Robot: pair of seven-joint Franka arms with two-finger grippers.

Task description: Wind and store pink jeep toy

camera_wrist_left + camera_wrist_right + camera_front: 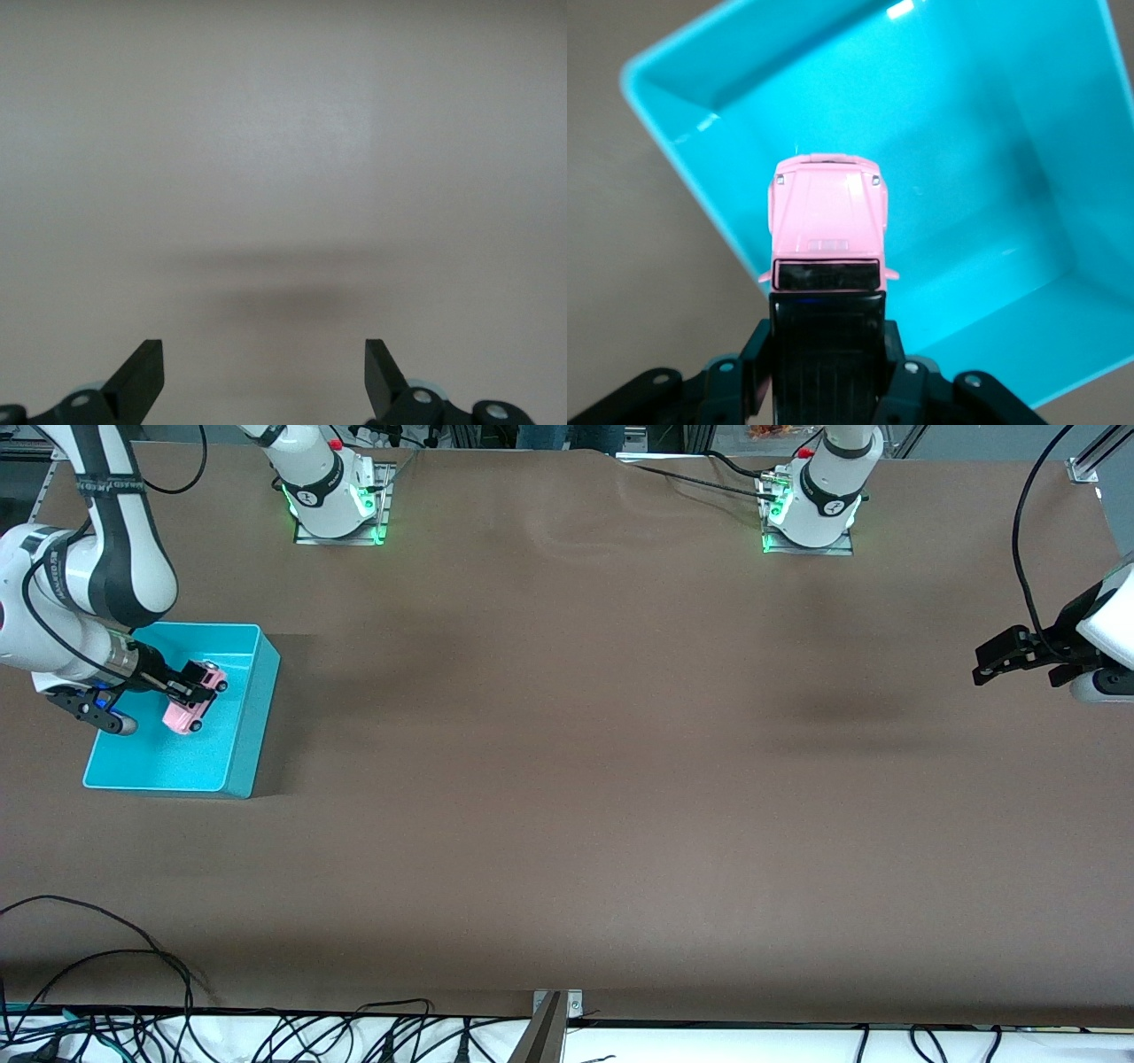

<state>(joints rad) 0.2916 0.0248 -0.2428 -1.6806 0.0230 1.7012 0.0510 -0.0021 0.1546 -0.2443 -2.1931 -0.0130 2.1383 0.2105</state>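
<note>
A: How will the pink jeep toy (pixel 826 217) handle?

B: Judged light, rigid and smooth-sided plastic; the black roof end, where the flanks run parallel, suits a pinch best.

A: And the jaws?

B: The right gripper (pixel 197 682) has its jaws clamped on the toy's roof end, over the turquoise bin (pixel 252 717). The left gripper (pixel 264 372) waits above the bare table (pixel 620 779), jaws wide apart, empty.
</note>
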